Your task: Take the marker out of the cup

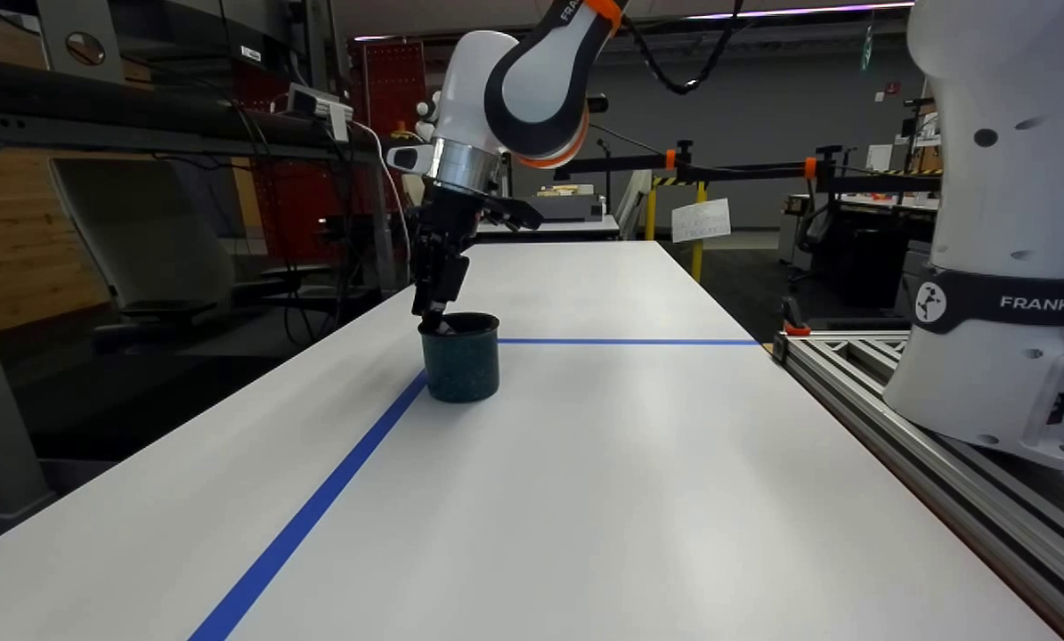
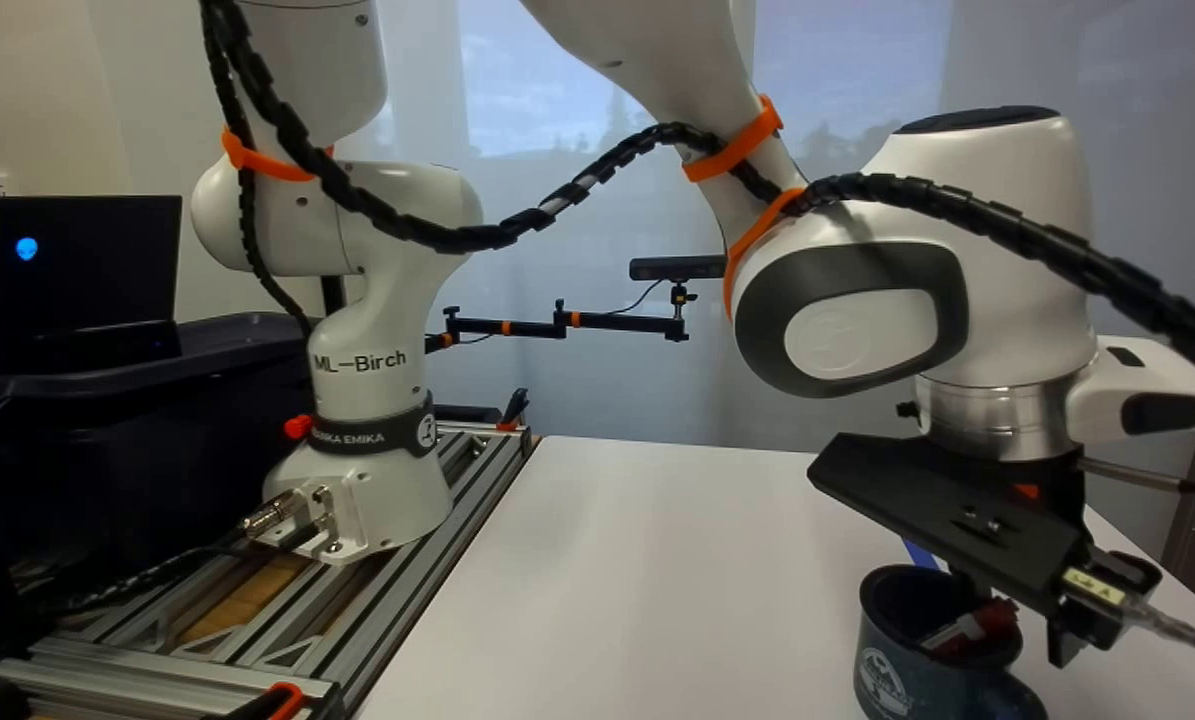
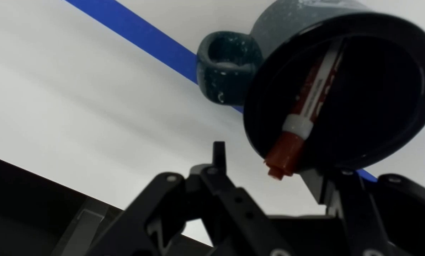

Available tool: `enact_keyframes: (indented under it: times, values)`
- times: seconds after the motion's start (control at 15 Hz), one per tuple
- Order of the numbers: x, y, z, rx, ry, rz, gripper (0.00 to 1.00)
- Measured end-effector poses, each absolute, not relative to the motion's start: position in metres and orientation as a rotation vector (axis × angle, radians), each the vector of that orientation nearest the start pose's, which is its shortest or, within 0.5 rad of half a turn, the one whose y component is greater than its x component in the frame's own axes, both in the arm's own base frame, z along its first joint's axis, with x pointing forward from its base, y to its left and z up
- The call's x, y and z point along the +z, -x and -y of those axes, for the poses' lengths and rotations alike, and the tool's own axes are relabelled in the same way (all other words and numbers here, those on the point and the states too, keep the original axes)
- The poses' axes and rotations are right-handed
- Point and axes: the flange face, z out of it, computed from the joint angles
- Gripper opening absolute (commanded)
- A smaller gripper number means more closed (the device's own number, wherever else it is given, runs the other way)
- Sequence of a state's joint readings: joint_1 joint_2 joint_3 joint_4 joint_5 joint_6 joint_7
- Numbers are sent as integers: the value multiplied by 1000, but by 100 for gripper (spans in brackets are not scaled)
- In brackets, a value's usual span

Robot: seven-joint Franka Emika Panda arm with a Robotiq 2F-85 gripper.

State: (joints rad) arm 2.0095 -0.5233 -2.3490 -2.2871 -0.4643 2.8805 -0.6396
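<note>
Surface (image 1: 638, 499), lined with blue tape (image 1: 309, 508), bears a mug (image 1: 463, 369) holding a red marker (image 3: 313, 96), end effector (image 3: 265, 169) spread nearby, office chair (image 1: 140, 236) alongside.

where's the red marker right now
In the wrist view, right of the picture's center, the marker leans inside the cup, its red cap sticking out toward the open end effector.
</note>
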Motion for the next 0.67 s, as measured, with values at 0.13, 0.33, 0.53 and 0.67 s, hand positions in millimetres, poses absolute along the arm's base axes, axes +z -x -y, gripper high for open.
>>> enact_keyframes:
  times: [0.13, 0.33, 0.53, 0.67]
  values:
    - [220, -528, 150, -526, 2927, 950, 48]
    - [223, -529, 141, -538, 2916, 971, 51]
    - [227, -526, 129, -548, 2895, 979, 55]
    - [229, -521, 122, -550, 2882, 978, 56]
